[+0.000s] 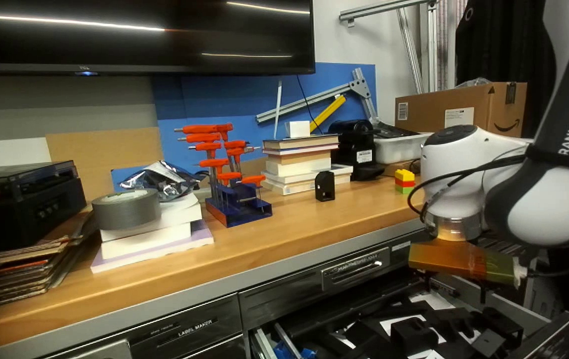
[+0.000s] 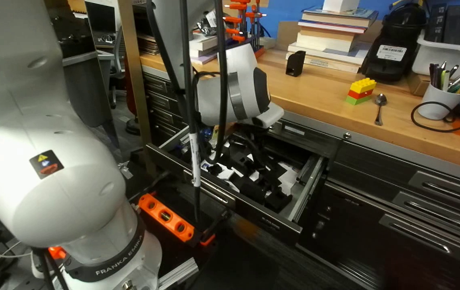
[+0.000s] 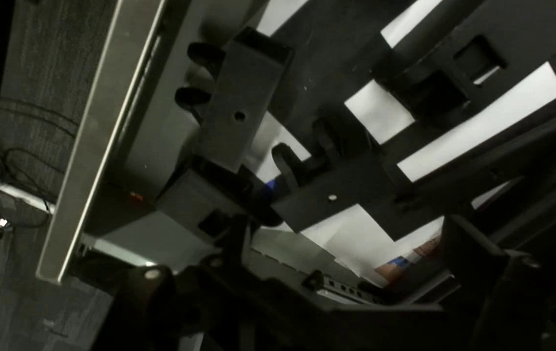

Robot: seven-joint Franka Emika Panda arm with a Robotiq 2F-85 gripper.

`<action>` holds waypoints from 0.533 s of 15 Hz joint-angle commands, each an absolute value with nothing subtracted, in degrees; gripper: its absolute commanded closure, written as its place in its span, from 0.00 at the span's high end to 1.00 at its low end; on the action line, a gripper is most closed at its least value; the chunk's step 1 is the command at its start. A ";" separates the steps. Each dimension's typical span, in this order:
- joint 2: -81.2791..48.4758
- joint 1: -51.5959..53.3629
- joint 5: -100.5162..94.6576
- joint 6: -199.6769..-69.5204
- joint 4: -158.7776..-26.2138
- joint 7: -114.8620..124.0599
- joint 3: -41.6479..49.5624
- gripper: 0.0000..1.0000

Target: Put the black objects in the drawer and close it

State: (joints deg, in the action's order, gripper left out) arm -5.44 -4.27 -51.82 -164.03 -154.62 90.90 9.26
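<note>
Could bump the front edge of the pulled-out drawer (image 2: 270,220), or hook one of the black pieces (image 3: 246,92) lying near that edge, if swinging the gripper (image 3: 351,234) out from over it too low, with jaws wide apart and nothing held. Could jam the drawer on closing, with those same pieces heaped unevenly enough to foul the cabinet (image 1: 282,299) above. Could, farther off, topple the upright black block (image 1: 324,186) yet to be put away, set back from the front edge of the tabletop (image 1: 284,222) near the stacked books (image 1: 299,164), by an off-centre grasp.
</note>
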 commanded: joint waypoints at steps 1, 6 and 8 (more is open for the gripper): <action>0.35 -4.27 -41.84 -156.53 -152.03 75.23 6.68 1.00; 5.19 -3.92 -29.60 -143.52 -141.84 53.38 5.14 1.00; 5.72 -4.27 -26.81 -138.63 -136.02 45.38 4.71 1.00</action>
